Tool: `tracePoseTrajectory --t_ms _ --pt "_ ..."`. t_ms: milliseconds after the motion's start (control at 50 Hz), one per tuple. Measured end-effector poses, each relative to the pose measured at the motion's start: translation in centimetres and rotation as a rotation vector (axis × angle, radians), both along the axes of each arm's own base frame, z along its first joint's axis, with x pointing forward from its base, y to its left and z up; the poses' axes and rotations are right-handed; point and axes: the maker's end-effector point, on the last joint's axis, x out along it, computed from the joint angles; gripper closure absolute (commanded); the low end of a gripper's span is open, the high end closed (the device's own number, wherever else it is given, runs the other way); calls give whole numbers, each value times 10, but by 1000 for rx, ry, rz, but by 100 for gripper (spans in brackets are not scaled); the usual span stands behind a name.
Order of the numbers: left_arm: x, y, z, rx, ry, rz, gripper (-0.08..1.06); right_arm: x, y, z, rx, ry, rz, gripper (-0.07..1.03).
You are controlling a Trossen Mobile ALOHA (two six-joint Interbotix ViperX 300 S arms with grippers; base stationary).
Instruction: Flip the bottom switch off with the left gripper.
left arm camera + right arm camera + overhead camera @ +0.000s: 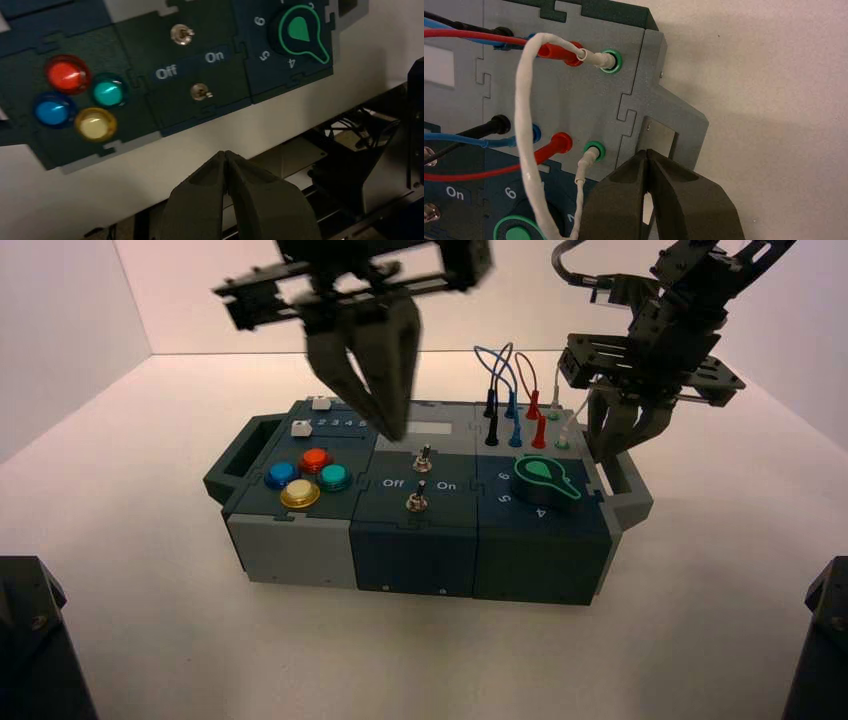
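The bottom switch (416, 502) is the nearer of two small metal toggles in the box's dark middle panel, below the "Off" and "On" lettering. In the left wrist view the bottom switch (200, 92) shows its short lever leaning toward the "On" side. My left gripper (392, 428) hangs high up in front of the toggles, clear of them. Its fingers meet in a shut wedge, and the left gripper (225, 153) holds nothing. My right gripper (612, 450) waits by the box's right handle; in its own view the right gripper (647, 151) is shut and empty.
The top switch (423, 458) stands just behind the bottom one. Red, blue, teal and yellow push-buttons (305, 478) sit to the left, and a green knob (545, 478) to the right. Plugged wires (510, 390) arch over the back right. Two white slider caps (300, 428) are at the back left.
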Motion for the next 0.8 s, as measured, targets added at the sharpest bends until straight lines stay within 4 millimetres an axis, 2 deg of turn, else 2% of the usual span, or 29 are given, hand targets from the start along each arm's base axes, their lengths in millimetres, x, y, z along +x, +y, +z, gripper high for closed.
tracePoseTrajectory --t_ms 400,800 --pt "-6 -33 -22 21 17 -7 101 0 0 0 0 -2 0 99" --pt "3 -40 -42 29 -4 -4 101 1 0 0 1 -5 1 99"
